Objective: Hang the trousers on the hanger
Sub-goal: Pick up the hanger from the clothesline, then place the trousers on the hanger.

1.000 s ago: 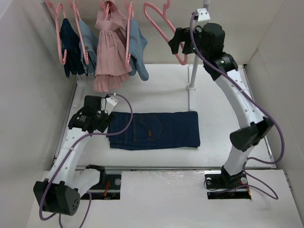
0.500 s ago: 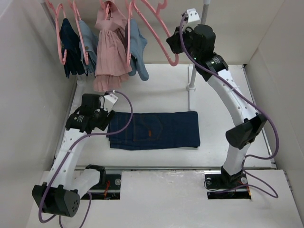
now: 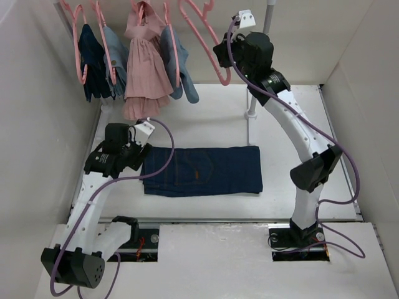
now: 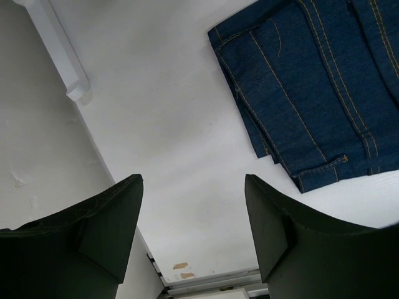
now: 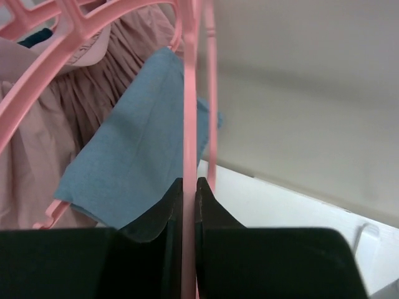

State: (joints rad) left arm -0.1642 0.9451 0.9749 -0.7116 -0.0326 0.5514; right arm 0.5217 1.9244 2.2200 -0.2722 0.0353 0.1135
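Observation:
The trousers (image 3: 202, 170), dark navy denim, lie folded flat in the middle of the table; their left end shows in the left wrist view (image 4: 312, 87). The bare pink hanger (image 3: 201, 38) hangs at the top of the top view, tilted. My right gripper (image 3: 222, 51) is shut on one thin bar of the hanger (image 5: 189, 124), its two black fingers pressed against the bar from both sides. My left gripper (image 3: 138, 151) hovers open just left of the trousers' left end, with only bare table between its fingers (image 4: 118, 224).
Pink hangers on the rail at the back left carry a small dark navy garment (image 3: 93, 59), light blue garments (image 3: 176, 62) and a pink dress (image 3: 144, 68). A white pole (image 3: 252, 96) stands on the table behind the trousers. White walls close in left and right.
My right gripper moved left along the rail and shut on the bare pink hanger, which swung left with it. The left arm drifted slightly left; the trousers did not move.

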